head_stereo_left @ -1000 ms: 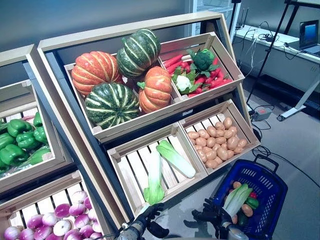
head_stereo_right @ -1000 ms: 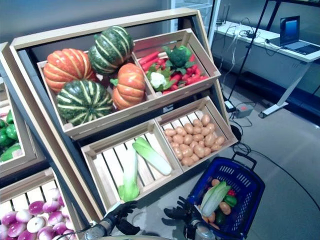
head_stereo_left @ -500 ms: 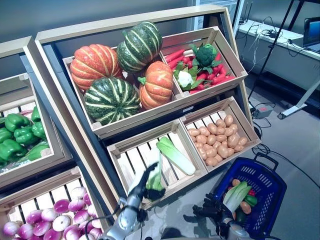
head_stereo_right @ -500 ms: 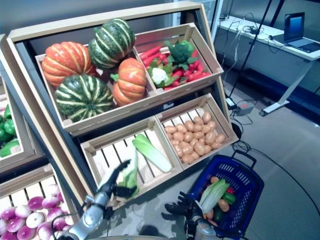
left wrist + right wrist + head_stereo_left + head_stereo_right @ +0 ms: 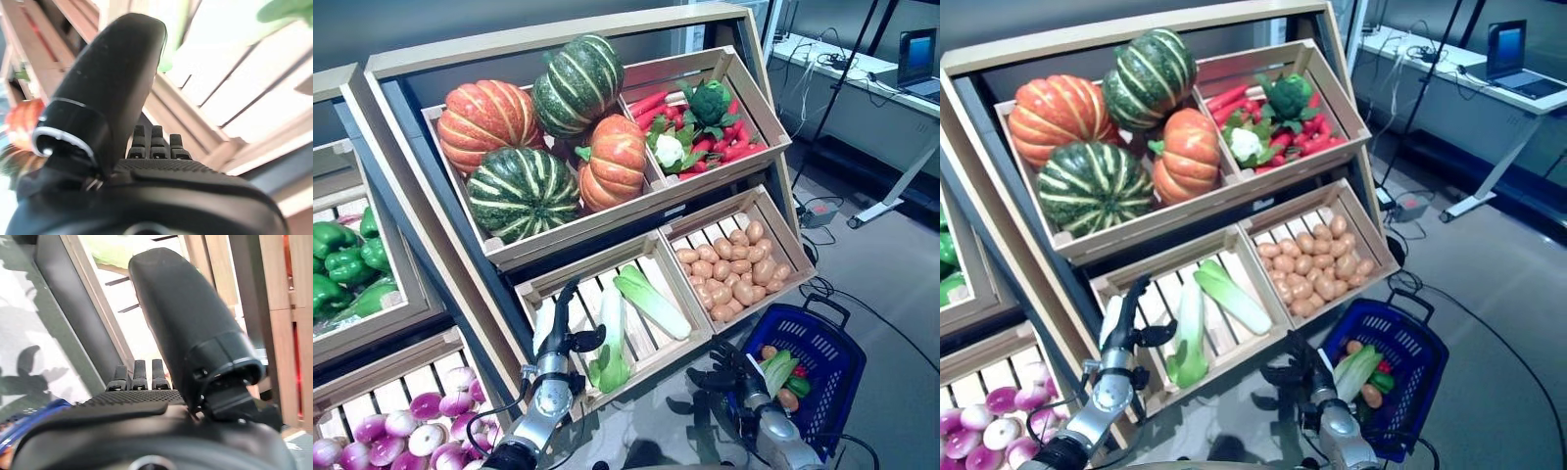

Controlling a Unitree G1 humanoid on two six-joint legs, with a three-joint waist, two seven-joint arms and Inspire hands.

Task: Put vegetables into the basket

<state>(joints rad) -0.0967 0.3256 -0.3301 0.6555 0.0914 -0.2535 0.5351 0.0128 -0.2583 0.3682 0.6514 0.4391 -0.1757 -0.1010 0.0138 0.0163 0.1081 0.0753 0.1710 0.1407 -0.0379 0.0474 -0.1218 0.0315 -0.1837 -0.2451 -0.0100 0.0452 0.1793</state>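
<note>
In the left eye view, the left hand (image 5: 570, 328) is raised inside the slatted crate (image 5: 651, 345), fingers straight and apart, thumb reaching toward the nearer bok choy (image 5: 610, 340), which lies just beside it. A second bok choy (image 5: 651, 303) lies across the slats. A second ago this hand was low, below the crate's front edge; it has since been lifted into the crate.

In the right eye view, the right hand (image 5: 1301, 371) is held with fingers spread, empty, beside the blue basket (image 5: 1417, 342), which already contains vegetables; it has risen a little.

In the left wrist view, the thumb (image 5: 110, 93) stands clear and nothing is clamped; crate slats are seen beyond.

In the right wrist view, the fingers are straight and nothing is held.

The bok choy is judged light, smooth and somewhat slippery, with a firm pale stalk and softer leaves. A grasp round the mid-stalk is recommended.
</note>
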